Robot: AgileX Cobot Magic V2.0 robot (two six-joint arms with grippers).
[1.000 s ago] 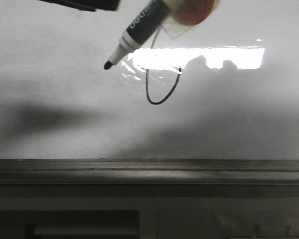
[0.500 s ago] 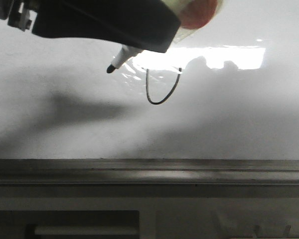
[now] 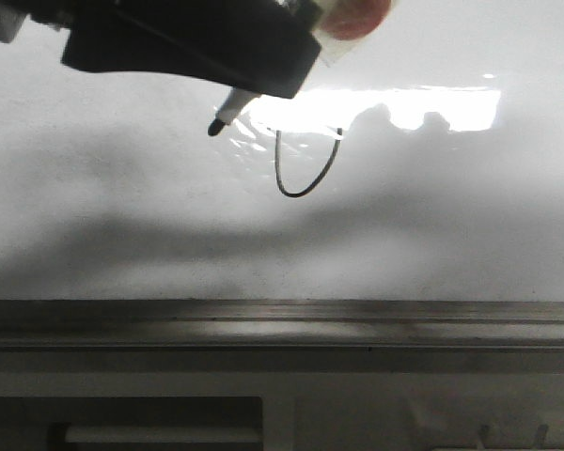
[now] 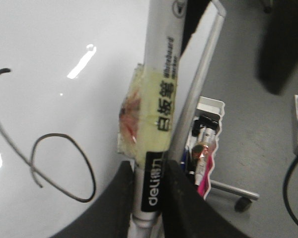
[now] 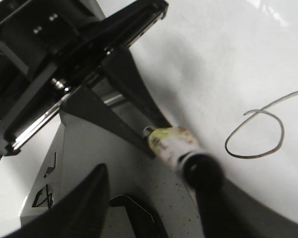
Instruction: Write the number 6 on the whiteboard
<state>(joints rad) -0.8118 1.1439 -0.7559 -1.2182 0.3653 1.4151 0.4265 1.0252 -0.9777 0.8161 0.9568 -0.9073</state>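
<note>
Marker (image 4: 156, 163) between left gripper (image 4: 148, 198) jaws

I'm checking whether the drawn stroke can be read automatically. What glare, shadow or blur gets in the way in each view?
Front view: a bright rectangular glare washes out the upper part of the number 6; soft arm shadows band the whiteboard. Left wrist view: small glints, the stroke crisp. Right wrist view: the marker is blurred, the loop clear.

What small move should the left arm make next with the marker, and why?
Probably move the marker tip away from the number 6. The left gripper grips the marker, the loop is closed, and the tip sits beside the line.
</note>
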